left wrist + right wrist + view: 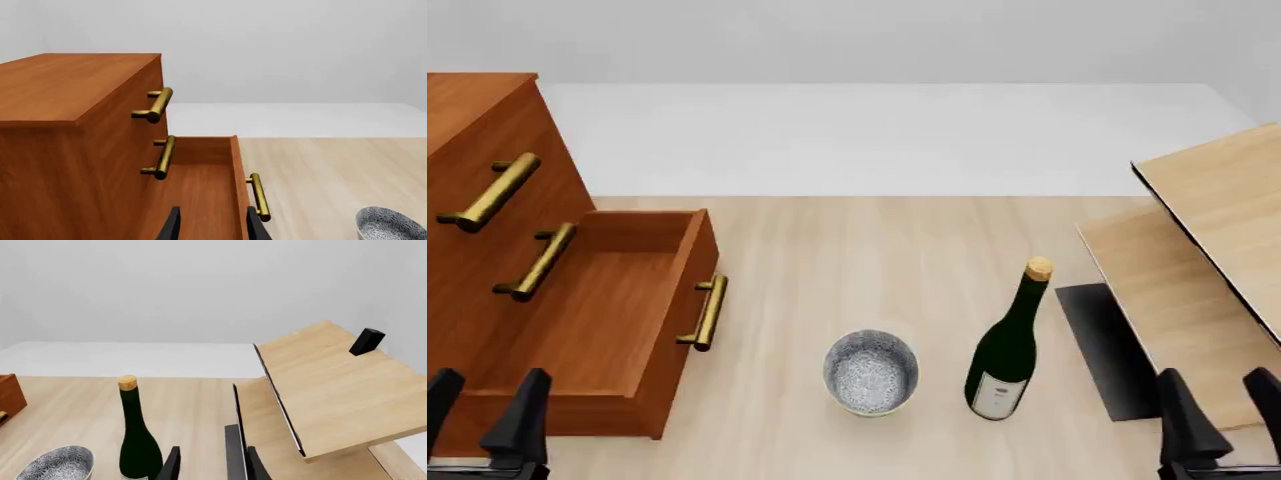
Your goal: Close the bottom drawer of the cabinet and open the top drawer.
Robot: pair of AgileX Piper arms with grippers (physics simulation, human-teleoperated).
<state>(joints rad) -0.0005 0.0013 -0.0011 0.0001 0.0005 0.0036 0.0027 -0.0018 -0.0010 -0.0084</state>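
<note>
We see the cabinet (481,110), a tall reddish-brown wooden chest, standing at the table's left side with its three drawer fronts facing right. Its bottom drawer (607,320) is pulled well out, a deep open box whose inside shows bare wood, with a brass bar handle on its front. The top drawer (127,100) sits shut, flush with the cabinet face, its brass handle standing proud.
</note>
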